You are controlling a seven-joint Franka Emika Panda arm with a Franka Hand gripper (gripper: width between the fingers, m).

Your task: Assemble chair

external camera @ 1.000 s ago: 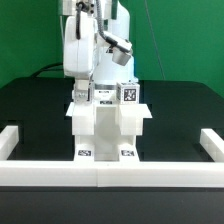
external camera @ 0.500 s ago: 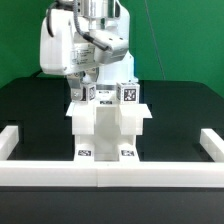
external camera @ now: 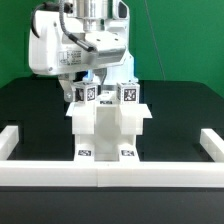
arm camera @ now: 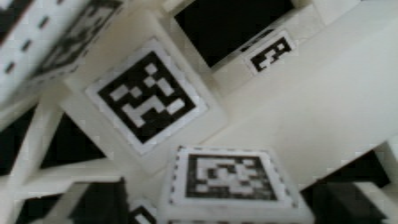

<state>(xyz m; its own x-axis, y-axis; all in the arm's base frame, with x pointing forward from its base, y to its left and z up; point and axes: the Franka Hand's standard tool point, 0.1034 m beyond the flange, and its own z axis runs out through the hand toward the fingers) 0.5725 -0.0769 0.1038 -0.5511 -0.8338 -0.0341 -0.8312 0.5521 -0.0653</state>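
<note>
One small white blocky plastic chair [external camera: 108, 122] stands at table middle. Arm turns since before; gripper [external camera: 93, 78] at chair's 11 o'clock, opening unclear. Maybe letting go.

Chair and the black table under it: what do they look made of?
The small white blocky chair looks like matte moulded plastic: uniform white, thick flat-faced blocks with crisp edges, no grain. Its black-and-white square tags look like printed stickers, though that is not certain. The black table surface looks matte, without glare; material unclear, possibly cloth or painted board.
</note>
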